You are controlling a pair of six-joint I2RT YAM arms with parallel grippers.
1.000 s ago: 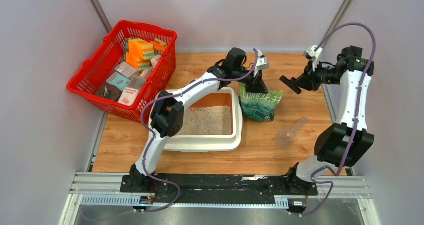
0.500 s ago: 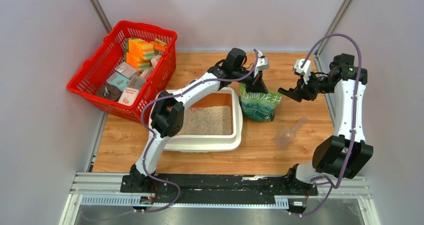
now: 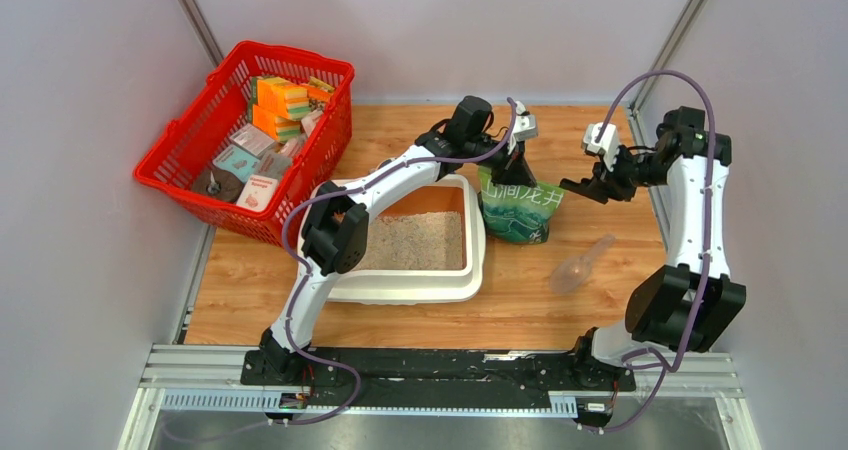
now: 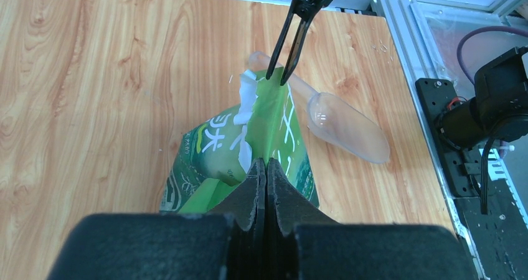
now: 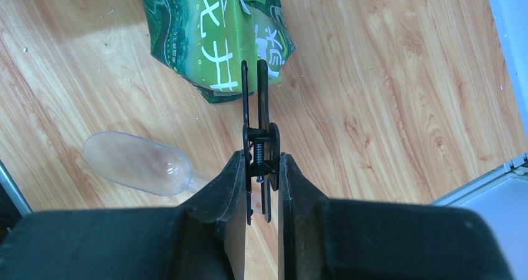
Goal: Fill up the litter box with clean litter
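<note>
The cream-white litter box (image 3: pixel 400 288) sits left of centre, with beige clean litter (image 3: pixel 415 240) spread inside. My left gripper (image 3: pixel 510 166) is shut on the top edge of the dark green bag (image 3: pixel 520 212), which stands right of the box; the pinch shows in the left wrist view (image 4: pixel 266 163) on the bag (image 4: pixel 212 149). My right gripper (image 3: pixel 582 185) is shut on a black spring clip (image 5: pixel 255 106), whose tips reach the bag's upper corner (image 5: pixel 212 37). The clip also shows in the left wrist view (image 4: pixel 297 31).
A clear plastic scoop (image 3: pixel 585 263) lies on the wood right of the bag, also in the wrist views (image 4: pixel 345 127) (image 5: pixel 137 163). A red mesh basket (image 3: pixel 250 140) of small packages stands at the back left. Grey walls close in both sides.
My right arm has moved down a little and turned, bringing the clip from close by to the bag's top. The left arm and the bag have not moved.
</note>
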